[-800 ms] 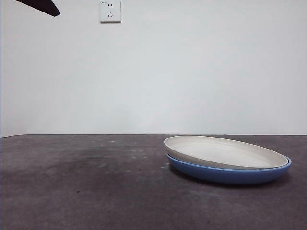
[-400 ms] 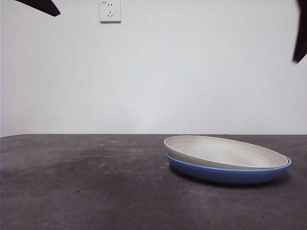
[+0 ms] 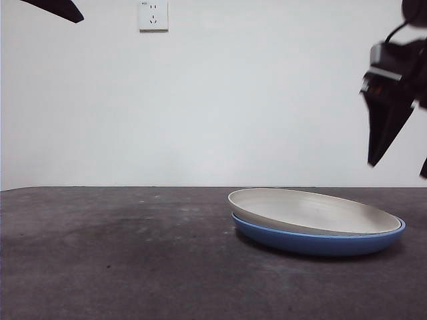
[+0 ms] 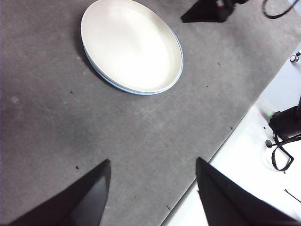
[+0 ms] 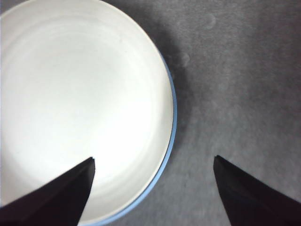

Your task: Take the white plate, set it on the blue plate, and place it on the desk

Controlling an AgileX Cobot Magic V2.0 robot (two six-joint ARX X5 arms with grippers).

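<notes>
A plain white wall (image 3: 233,100) fills the background of the front view. High on it, toward the left, sits a white socket (image 3: 153,15). In the left wrist view, a white surface (image 4: 244,155) lies past the dark tabletop's edge, and black cables (image 4: 281,150) loop on it. Another black cable (image 4: 277,9) curves across a corner of that view.

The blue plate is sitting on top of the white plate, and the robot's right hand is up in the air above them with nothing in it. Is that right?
Not quite. It is the other way round: the white plate sits on top of the blue plate, as the front view shows. The rest is right: the right hand hangs open above them with nothing in it.
</notes>
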